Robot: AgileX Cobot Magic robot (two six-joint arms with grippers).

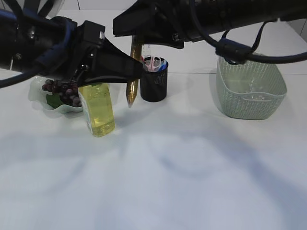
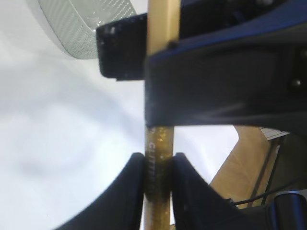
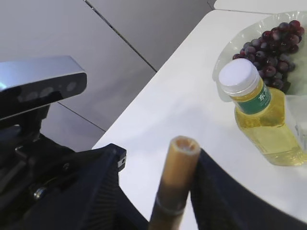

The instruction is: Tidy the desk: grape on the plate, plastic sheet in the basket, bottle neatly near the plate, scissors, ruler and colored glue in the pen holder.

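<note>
A golden glitter glue tube (image 1: 132,91) hangs upright just left of the black mesh pen holder (image 1: 154,87). My left gripper (image 1: 137,71) is shut on its middle, as the left wrist view shows (image 2: 158,165). My right gripper (image 1: 136,39) sits round the tube's top end (image 3: 178,163) with its jaws apart, one finger clear of the tube. Pink-handled scissors (image 1: 152,61) stand in the holder. Dark grapes (image 1: 61,90) lie on the white plate (image 1: 37,98). The yellow bottle (image 1: 98,109) stands upright beside the plate; it also shows in the right wrist view (image 3: 261,120).
A pale green basket (image 1: 250,91) stands at the right, with something clear inside it. It also shows in the left wrist view (image 2: 81,24). The left arm's camera housing (image 3: 38,86) is near the table's edge in the right wrist view.
</note>
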